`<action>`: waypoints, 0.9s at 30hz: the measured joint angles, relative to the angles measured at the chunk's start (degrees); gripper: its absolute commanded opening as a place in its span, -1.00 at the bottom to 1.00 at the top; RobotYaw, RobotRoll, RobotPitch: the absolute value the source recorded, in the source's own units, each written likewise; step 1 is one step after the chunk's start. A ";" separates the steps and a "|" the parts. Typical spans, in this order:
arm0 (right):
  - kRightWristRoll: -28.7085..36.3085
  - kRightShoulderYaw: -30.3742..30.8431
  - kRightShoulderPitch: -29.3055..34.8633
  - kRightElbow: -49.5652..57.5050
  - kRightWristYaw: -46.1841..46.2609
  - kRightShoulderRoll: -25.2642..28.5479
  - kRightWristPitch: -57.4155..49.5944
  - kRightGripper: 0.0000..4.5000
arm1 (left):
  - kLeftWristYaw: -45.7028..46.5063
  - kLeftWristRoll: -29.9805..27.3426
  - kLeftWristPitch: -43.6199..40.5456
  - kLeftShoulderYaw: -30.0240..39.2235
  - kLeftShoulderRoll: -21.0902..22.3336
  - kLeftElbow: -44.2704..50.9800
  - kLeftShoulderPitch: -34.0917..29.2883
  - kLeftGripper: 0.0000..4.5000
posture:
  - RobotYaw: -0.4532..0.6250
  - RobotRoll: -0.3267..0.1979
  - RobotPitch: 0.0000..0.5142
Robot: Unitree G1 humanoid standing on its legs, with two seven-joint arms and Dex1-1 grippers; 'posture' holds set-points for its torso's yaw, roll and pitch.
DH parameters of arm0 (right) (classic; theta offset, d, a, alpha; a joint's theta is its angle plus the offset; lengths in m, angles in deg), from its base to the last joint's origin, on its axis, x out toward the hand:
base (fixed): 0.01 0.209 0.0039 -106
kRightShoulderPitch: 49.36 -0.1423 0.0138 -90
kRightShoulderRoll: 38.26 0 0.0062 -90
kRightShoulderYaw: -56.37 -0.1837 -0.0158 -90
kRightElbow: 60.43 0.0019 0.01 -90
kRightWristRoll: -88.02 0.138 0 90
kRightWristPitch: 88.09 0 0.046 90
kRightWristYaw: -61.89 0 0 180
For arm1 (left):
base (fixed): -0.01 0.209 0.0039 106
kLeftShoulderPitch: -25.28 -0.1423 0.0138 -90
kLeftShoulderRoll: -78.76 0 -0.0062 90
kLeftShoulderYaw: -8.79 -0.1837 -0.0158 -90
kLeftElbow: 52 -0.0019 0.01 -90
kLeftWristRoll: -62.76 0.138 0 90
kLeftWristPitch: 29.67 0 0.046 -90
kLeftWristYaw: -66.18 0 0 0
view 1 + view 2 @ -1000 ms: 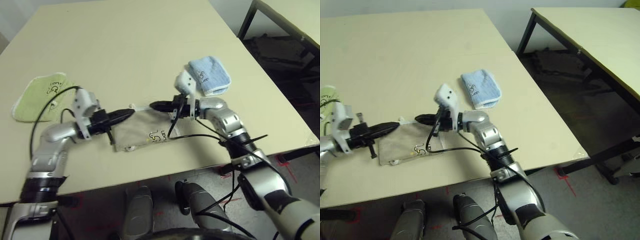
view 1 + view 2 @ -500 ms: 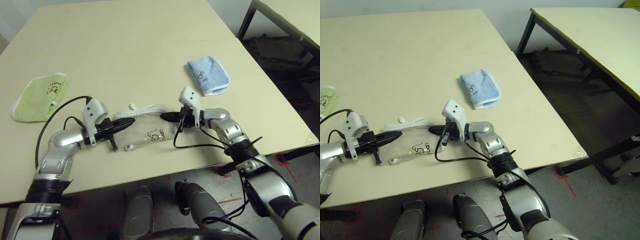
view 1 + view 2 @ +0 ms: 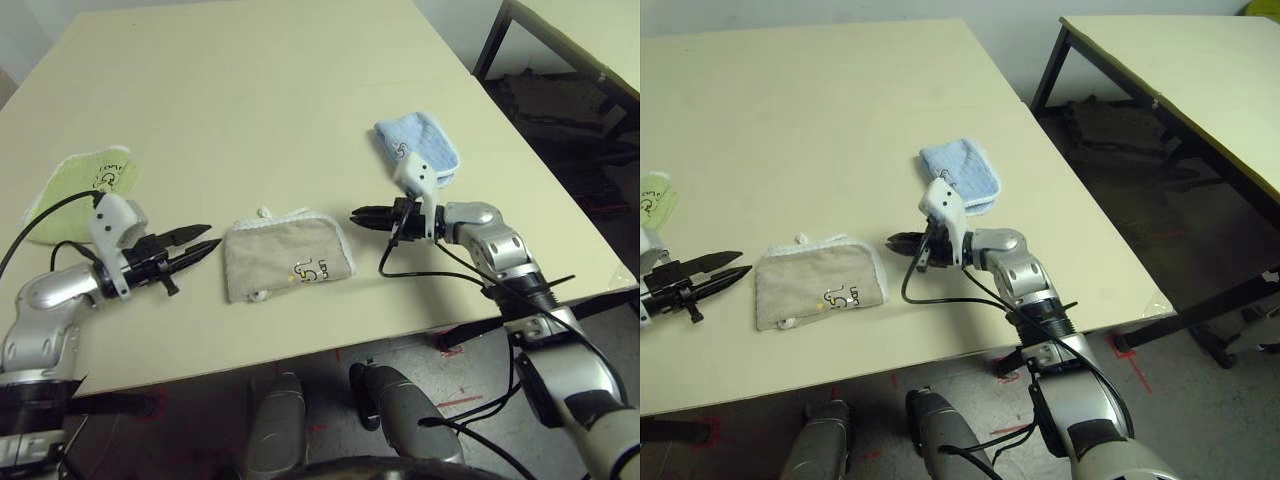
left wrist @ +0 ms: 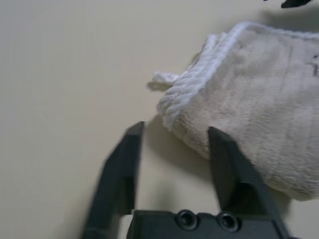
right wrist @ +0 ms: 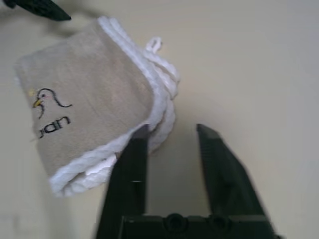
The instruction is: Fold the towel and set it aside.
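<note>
The towel [image 3: 287, 260] lies near the front edge of the table [image 3: 300, 90], folded into a compact packet with its white stitched edging showing along the far and right sides and the dark logo facing up. Judging by that shape, the folding looks done; what remains is setting it aside, since it sits in the middle of the work area between the two arms.

The left pincer [image 3: 200, 240] hangs just beside the towel's left edge, apart from it, its two black fingers spread a moderate way and holding nothing. In the left wrist view the towel's thick folded corner sits just beyond the fingertips [image 4: 218, 137], not between them.

The right pincer [image 3: 362, 215] hovers just off the towel's right edge, likewise empty. The right wrist view shows its fingers [image 5: 135, 149] parted moderately, one of them at the rolled white border of the fold; whether it touches the cloth is hard to say from this angle.

Farther back, a light-green towel [image 3: 75, 195] lies folded on the left side, and a light-blue towel [image 3: 418, 150] on the right, just behind the right arm.
</note>
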 measured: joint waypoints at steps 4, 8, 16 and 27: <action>0.81 -1.00 1.87 0.60 -1.46 1.48 0.00 0.87 | 0.35 -0.88 -0.75 1.34 0.19 1.33 -0.55 1.00 | -0.21 0.25 -0.33; 1.31 -1.37 2.17 0.70 -2.10 2.44 0.00 0.98 | 0.03 -1.08 -0.89 1.51 0.26 1.85 -0.98 1.00 | -0.21 0.25 -0.33; 1.56 -1.44 2.47 1.24 -2.20 2.56 0.00 0.98 | -0.32 -1.27 -0.87 1.79 0.58 1.88 -1.00 1.00 | -0.21 0.25 -0.36; 2.21 -1.44 4.16 1.75 -4.49 3.67 1.68 0.98 | -2.54 -2.35 -1.01 3.55 2.92 2.42 -1.98 1.00 | -0.19 0.25 -0.37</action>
